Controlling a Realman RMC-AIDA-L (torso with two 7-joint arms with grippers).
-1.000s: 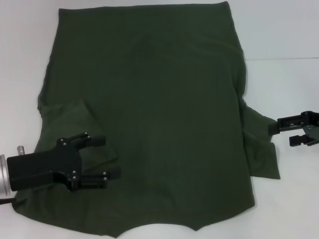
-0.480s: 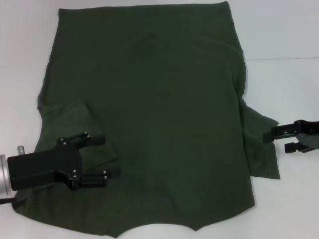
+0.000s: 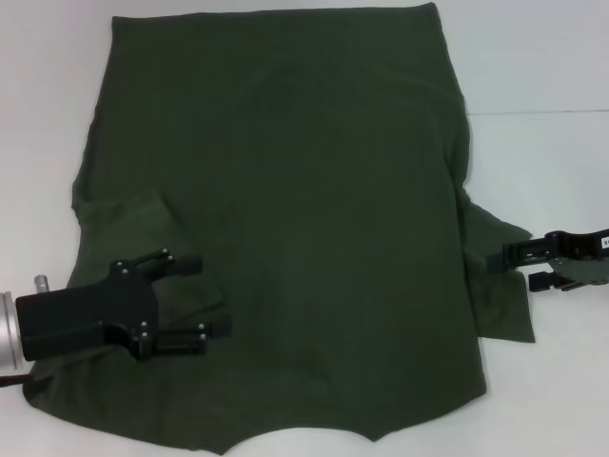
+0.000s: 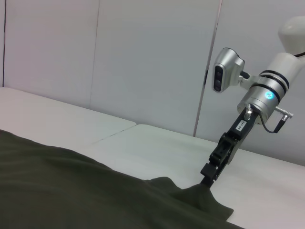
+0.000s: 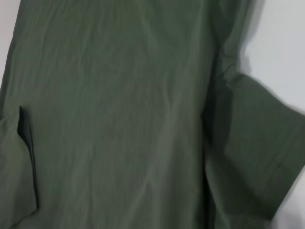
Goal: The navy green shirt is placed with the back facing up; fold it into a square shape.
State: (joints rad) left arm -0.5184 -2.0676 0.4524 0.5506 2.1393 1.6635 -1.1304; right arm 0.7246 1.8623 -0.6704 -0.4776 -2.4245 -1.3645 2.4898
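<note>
Olive-green fabric is filling most of the head view: the navy green shirt (image 3: 285, 219) is lying spread flat on the white table (image 3: 542, 57), plain back up. Its left sleeve (image 3: 143, 238) is already lying folded in over the body, and the left gripper (image 3: 195, 303) is hovering just above that fold with its fingers spread and nothing between them. On the other side the right sleeve (image 3: 500, 276) is jutting out onto the table, unfolded, and the right gripper (image 3: 514, 267) is reaching its edge with fingers parted, apparently not yet clamping cloth.

From the left wrist camera, the right gripper (image 4: 209, 174) is dipping to a raised peak of the sleeve (image 4: 195, 193); whether it is pinching there I cannot tell.

From the right wrist camera, the shirt (image 5: 119, 109) is lying smooth, its right sleeve (image 5: 257, 157) sticking out over the table.

Judging by this, one sleeve fold is done; the second sleeve and the folds of the body are remaining.
</note>
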